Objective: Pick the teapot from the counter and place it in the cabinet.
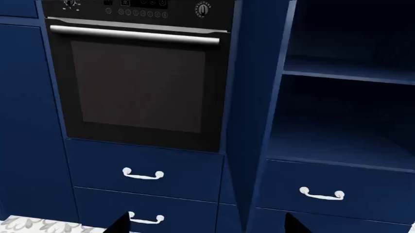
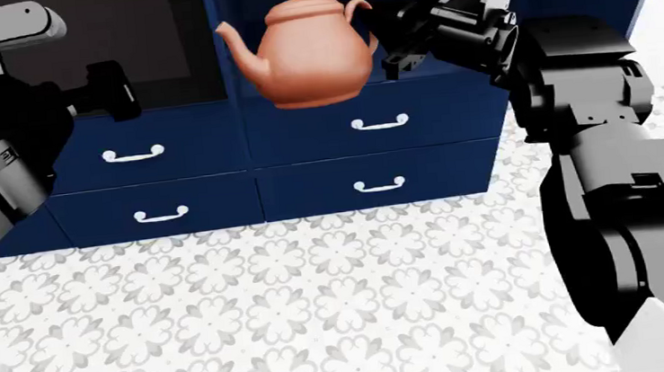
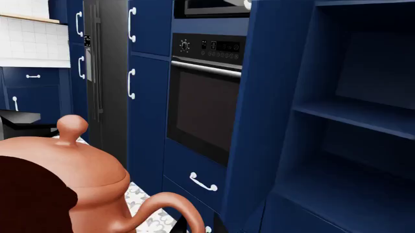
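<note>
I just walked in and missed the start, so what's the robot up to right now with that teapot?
The robot's right gripper is holding the terracotta teapot up in the air by its handle side, in front of the navy cabinet. The open shelves are empty where visible, and the teapot is not yet on one. The left gripper carries nothing and points at the built-in oven and the drawers below it.
</note>
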Robot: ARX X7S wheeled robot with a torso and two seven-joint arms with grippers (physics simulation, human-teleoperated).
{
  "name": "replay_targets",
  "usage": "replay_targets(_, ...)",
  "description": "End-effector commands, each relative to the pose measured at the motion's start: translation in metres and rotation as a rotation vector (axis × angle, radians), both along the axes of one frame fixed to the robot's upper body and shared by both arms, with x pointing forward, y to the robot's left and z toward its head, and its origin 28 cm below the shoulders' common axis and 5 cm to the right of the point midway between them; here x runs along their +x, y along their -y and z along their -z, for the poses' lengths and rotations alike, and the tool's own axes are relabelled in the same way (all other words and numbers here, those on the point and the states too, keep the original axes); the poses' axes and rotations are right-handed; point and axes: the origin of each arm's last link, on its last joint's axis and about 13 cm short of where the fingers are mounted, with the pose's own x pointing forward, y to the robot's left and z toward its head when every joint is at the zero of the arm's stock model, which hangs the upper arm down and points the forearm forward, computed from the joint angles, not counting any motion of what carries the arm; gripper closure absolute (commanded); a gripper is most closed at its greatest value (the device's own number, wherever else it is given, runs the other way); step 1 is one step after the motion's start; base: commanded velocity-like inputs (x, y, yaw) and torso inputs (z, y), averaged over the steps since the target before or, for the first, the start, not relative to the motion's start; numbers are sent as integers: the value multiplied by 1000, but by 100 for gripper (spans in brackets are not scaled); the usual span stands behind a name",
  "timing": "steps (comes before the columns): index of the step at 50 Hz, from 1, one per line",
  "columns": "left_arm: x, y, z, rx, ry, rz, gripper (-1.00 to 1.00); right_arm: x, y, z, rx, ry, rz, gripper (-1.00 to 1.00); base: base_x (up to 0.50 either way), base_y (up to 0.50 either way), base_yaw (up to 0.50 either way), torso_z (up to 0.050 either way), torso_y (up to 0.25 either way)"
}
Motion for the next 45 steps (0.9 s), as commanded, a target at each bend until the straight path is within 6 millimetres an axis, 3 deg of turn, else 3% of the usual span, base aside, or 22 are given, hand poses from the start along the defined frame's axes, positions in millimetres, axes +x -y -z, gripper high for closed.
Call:
replay_targets(1,0,0,0,-1,0,2,-100,0,1,-2,21,9,0,100,238,-433,0,0,0)
replay_targets(29,0,0,0,1,0,3,-100,0,1,-2,17,13,0,100,237,-421,0,0,1)
replay_targets(45,0,0,0,1,0,3,-100,0,0,-2,10,22,-2,100,372,-55,0,0,1)
